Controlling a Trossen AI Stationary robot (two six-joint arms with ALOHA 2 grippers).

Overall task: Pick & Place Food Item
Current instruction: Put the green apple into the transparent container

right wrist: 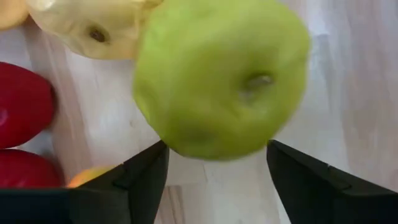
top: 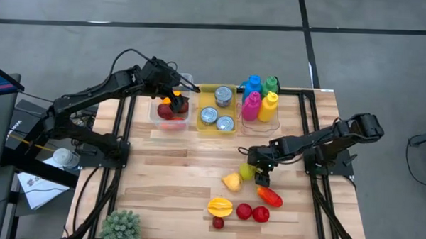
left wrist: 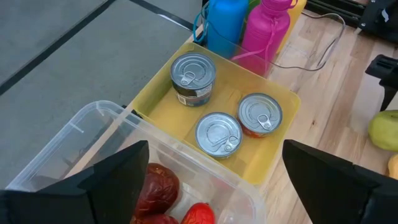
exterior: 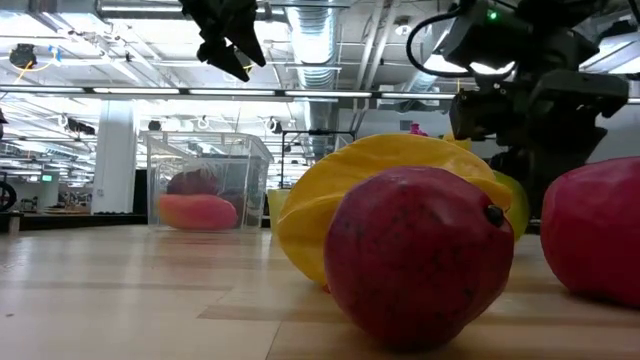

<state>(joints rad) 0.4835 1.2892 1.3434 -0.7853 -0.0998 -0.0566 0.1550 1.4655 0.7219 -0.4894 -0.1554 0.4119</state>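
The right gripper (top: 252,170) is reaching down to the tabletop (top: 168,175) and its fingers (right wrist: 146,171) are close to a green apple (right wrist: 221,78). From the right wrist view the fingertips are apart and very near the apple, but I cannot tell whether they are pressing on it yet or not. The apple is resting on the wood, touching a yellow pear (top: 231,181), with a red pepper (top: 270,197) just beside it on the gripper's side. Near the apple, further toward the front edge, a starfruit (top: 220,205) and red fruits (top: 252,213) are lying in a loose cluster.

The left gripper (top: 172,98) is hanging above the clear bin (top: 156,114), fingers (left wrist: 115,177) spread wide and holding nothing. Red fruit (left wrist: 155,186) is lying inside that bin. Next to it, a yellow tray (left wrist: 273,158) is holding three cans (left wrist: 217,134), and coloured bottles (top: 260,100) are standing beyond that.
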